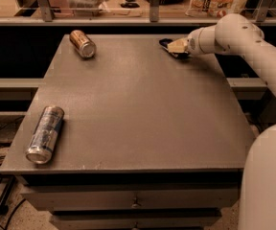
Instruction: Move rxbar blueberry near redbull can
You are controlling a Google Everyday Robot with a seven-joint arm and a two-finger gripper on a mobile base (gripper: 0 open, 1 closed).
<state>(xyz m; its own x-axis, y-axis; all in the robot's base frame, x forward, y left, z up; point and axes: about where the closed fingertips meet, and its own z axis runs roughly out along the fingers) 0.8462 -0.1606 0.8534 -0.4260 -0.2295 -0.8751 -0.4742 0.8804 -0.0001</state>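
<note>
The rxbar blueberry point(166, 43) is a small dark navy shape at the table's far right, mostly hidden by my gripper. My gripper point(177, 47) is right at the bar, reaching in from the right on the white arm point(234, 35). The redbull can point(44, 134), silver with blue panels, lies on its side at the front left of the table, far from the bar and the gripper.
A brown copper-coloured can point(82, 43) lies on its side at the back left. The grey table point(143, 109) has drawers below its front edge. A shelf with packages runs behind the table. The robot's white body point(267, 181) stands at the right front.
</note>
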